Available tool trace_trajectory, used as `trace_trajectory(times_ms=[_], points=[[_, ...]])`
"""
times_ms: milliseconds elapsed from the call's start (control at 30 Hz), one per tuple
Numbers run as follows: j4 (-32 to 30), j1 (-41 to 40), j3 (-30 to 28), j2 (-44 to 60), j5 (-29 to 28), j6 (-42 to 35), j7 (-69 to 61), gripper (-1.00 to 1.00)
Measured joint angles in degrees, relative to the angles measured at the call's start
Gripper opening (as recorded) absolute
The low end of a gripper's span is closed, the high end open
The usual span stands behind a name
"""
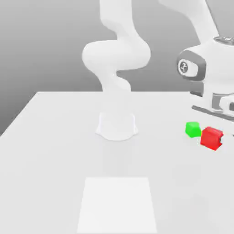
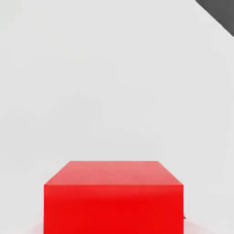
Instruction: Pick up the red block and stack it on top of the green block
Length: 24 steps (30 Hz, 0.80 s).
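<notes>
The red block (image 1: 211,138) sits at the exterior view's right, near the table's right side, slightly turned. The green block (image 1: 193,129) stands just beside it on the exterior view's left, a little farther back, with a narrow gap or light contact that I cannot tell apart. My gripper (image 1: 215,131) comes down from the white hand onto the red block and is shut on it. In the hand view the red block (image 2: 113,196) is very near, with its top face and one side face showing against the white table.
The arm's white base (image 1: 116,125) stands mid-table to the exterior view's left of the blocks. A paler square patch (image 1: 118,203) lies on the table (image 1: 55,151) at the front. In the hand view a dark corner (image 2: 221,13) lies past the table edge.
</notes>
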Motion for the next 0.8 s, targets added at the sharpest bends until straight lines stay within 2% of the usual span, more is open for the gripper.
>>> trace_trajectory(times_ms=[367, 600, 800], points=[[-7.1, 23.3, 13.0, -10.7, 13.9, -3.6, 10.2, -1.0], [-7.5, 23.4, 16.1, -4.3, 14.1, -0.7, 11.6, -1.0], [-7.7, 20.6, 18.3, 1.9, 9.9, 3.3, 14.5, -1.0]])
